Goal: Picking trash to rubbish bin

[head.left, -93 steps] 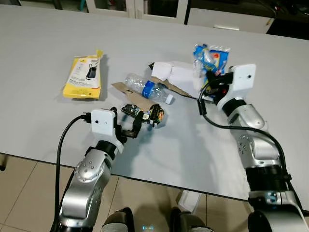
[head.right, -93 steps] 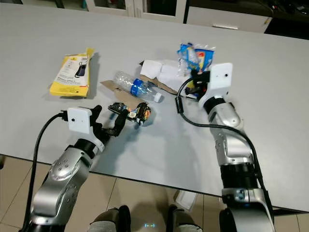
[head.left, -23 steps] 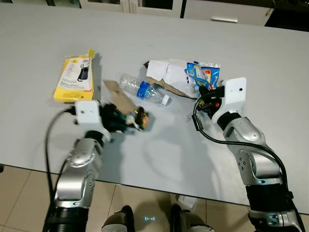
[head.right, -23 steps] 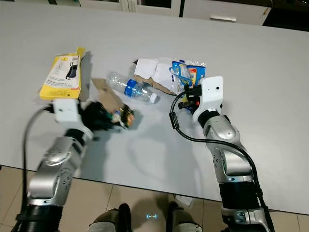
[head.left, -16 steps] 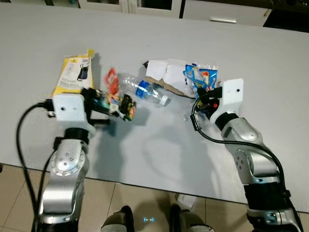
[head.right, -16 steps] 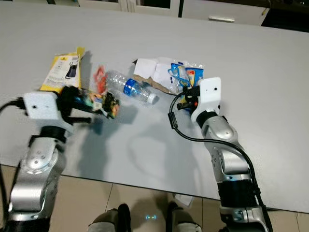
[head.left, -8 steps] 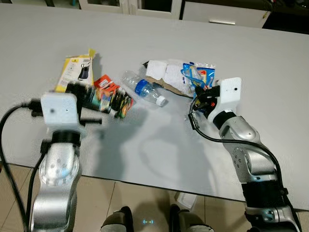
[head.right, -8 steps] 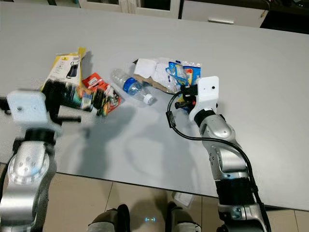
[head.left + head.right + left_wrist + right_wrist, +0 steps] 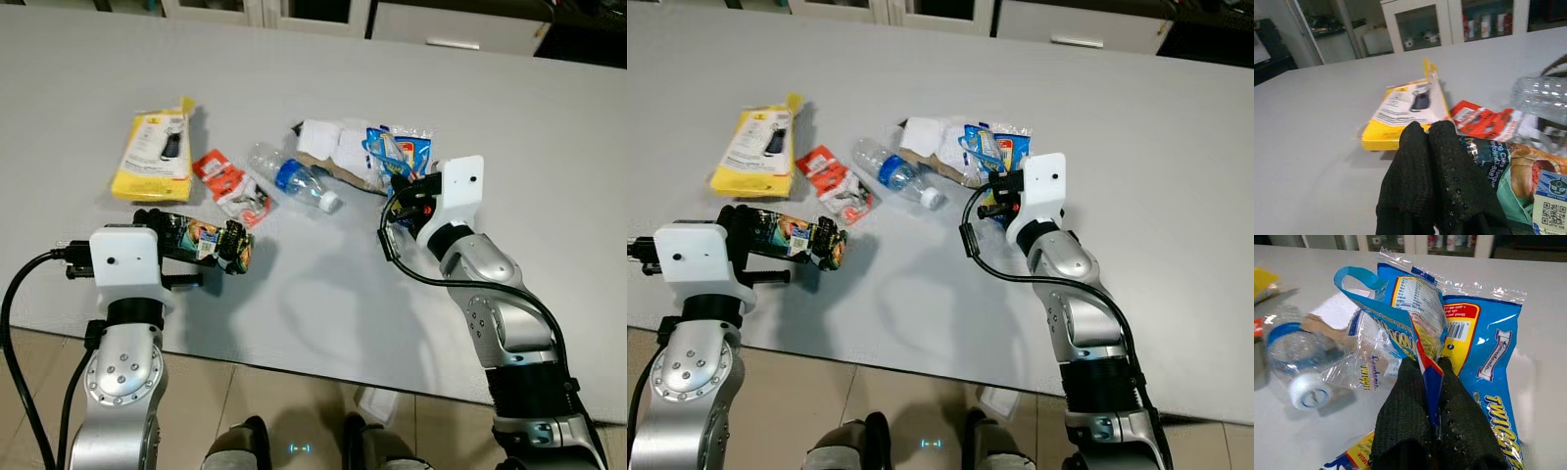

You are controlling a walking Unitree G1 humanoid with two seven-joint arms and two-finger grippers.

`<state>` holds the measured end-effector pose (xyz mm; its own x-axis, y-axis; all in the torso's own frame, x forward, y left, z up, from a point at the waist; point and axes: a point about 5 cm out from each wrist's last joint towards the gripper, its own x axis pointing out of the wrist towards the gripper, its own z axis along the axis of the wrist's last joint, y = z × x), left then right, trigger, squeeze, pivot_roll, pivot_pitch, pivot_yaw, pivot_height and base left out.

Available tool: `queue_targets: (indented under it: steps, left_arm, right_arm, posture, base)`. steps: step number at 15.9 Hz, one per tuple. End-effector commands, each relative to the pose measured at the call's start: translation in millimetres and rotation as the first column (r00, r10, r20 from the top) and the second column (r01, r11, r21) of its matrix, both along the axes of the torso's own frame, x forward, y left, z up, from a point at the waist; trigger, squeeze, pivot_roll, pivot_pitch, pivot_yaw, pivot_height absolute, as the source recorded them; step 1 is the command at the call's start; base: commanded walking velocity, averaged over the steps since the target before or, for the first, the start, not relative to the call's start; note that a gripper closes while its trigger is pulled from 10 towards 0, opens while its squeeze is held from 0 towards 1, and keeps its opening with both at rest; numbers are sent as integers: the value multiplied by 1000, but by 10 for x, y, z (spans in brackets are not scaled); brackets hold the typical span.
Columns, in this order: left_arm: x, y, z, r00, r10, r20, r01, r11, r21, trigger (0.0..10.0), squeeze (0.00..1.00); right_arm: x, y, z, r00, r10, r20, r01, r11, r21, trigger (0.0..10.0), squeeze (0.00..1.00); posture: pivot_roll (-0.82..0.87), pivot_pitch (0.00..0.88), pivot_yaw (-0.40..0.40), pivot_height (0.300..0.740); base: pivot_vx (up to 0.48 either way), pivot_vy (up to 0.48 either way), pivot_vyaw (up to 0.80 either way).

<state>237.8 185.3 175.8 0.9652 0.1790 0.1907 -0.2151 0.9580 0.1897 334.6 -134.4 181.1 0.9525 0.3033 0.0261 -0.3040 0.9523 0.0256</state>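
Left gripper (image 9: pixel 230 247) is clamped on the dark crumpled snack wrapper (image 9: pixel 208 241), which is off the desk (image 9: pixel 323 313) now and sticks out sideways past the fingertips toward the middle of the desk. In the left wrist view the two fingers (image 9: pixel 1437 181) are pressed together and the wrapper bulges out alongside them rather than squarely between them, so my guess is the hold is thin; a quick swing toward the bin could let that slick foil slide free onto the floor.

Over on the other side, the right gripper (image 9: pixel 400 199) has pinched shut on a fold of the blue snack bag (image 9: pixel 1464 338), right at its torn edge. Only a sliver of film is caught. If the arm lifts sharply, I reckon the film tears or slips, and the bag stays put.

Just beyond the left gripper lies the red packet (image 9: pixel 223 179), and next to that the clear plastic bottle (image 9: pixel 290 177) with the blue label, its cap toward the right gripper. The bottle is round and lies close to the blue bag, so a drag could set it rolling. Behind the bag sit white crumpled paper (image 9: pixel 333 140) and a brown cardboard scrap (image 9: pixel 942 168). Farther off from the left gripper, the yellow package (image 9: pixel 155 155) lies flat.

I can't spot a rubbish bin, so both loads may face a long carry.
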Motion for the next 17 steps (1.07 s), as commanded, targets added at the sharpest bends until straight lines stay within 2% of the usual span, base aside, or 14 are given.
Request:
queue_targets:
  steps: [1, 3, 7, 10, 12, 15, 16, 17]
  left_arm:
    - [-17, -13, -31, 999, 29, -19, -29, 1000, -6, 10000, 0]
    - [-30, -45, -78, 999, -9, -34, 8, 999, -35, 10000, 0]
    - [-54, -39, -149, 998, -29, -56, 27, 999, -39, 10000, 0]
    - [-7, -73, -154, 996, -75, -57, 73, 997, -40, 10000, 0]
    - [2, -86, -210, 993, -112, -48, 114, 993, 32, 10000, 0]
    - [-16, -7, -332, 994, -90, -56, 95, 993, 77, 10000, 0]
    - [-41, 29, -354, 997, -68, -33, 72, 986, 150, 10000, 0]
    - [-53, 43, -367, 998, -63, -24, 66, 980, 189, 10000, 0]
  right_arm:
    - [2, -27, -22, 1000, -7, -11, 7, 1000, -6, 10000, 0]
    - [5, -39, -27, 1000, -9, -13, 9, 1000, -8, 10000, 0]
    - [0, -1, -50, 1000, -2, -21, 2, 1000, -1, 10000, 0]
    - [7, 24, -64, 1000, 1, -20, -1, 1000, 5, 10000, 0]
    - [17, 37, -98, 1000, -6, -19, 6, 1000, 13, 10000, 0]
    - [11, 70, -205, 1000, -10, -23, 11, 1000, 18, 10000, 0]
    - [3, 82, -250, 1000, -8, -12, 9, 1000, 22, 10000, 0]
    - [-2, 90, -270, 1000, -6, -6, 7, 1000, 26, 10000, 0]
  posture:
    - [-50, 206, -23, 740]
    - [-50, 203, -26, 740]
    - [-44, 196, -24, 740]
    - [-38, 182, -22, 740]
    - [-35, 174, -21, 740]
    - [-25, 163, -17, 740]
    - [-13, 149, -10, 740]
    - [-11, 145, -8, 740]
  base:
    - [0, 0, -556]
    - [0, 0, -619]
    - [0, 0, -770]
    - [0, 0, -773]
    - [0, 0, -763]
    - [0, 0, -625]
    - [0, 0, 0]
    - [0, 0, 0]
